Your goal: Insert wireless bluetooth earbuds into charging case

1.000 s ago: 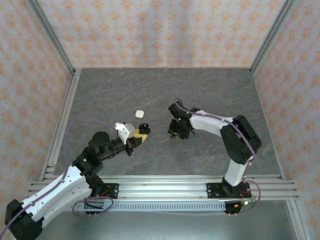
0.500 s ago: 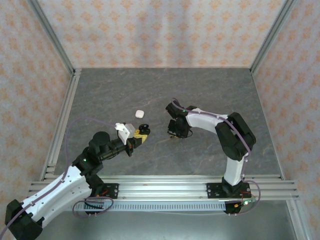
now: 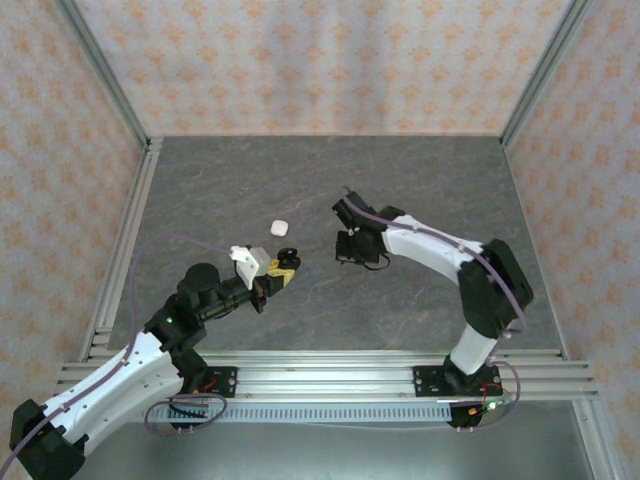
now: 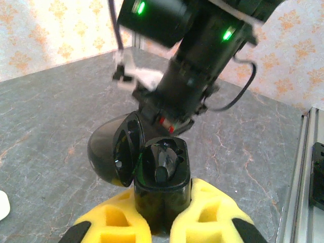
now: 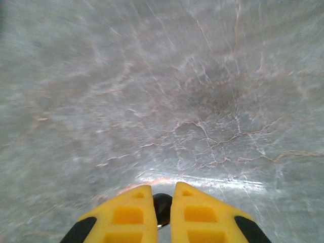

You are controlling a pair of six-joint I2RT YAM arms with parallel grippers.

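1. Where the left gripper [image 3: 277, 270] closes, its yellow fingers [image 4: 202, 217] clamp the lower body of the black charging case [image 4: 162, 177]. They hold it upright, left of the tabletop's middle and a little toward the near edge. The lid [image 4: 114, 152] hangs open to one side.
2. The left arm [image 3: 140, 365] reaches in from the near left corner, its forearm angled toward the middle.
3. The right gripper [image 5: 162, 195] has its fingers nearly together, pinching a small black earbud [image 5: 162, 207] between the tips. It is low over the middle of the tabletop, near the case but apart from it.
4. The right arm [image 3: 430, 250] rises from the right of the near edge and bends over, wrist tipped downward. In the left wrist view its housing, with two green lights, looms just behind the case.
5. A small white object [image 3: 280, 227] lies on the tabletop just beyond the case, toward the far edge.
6. The tabletop [image 3: 300, 180] is grey with a veined, stone-like pattern. Pale walls [image 3: 300, 60] with an orange motif close three sides, and aluminium rails [image 3: 330, 365] run along the near edge.
7. Most of the earbud is hidden between the fingers. The case's wells are dark, so I cannot tell whether anything sits inside. The white object is too small to identify, and the right wrist view is blurred.
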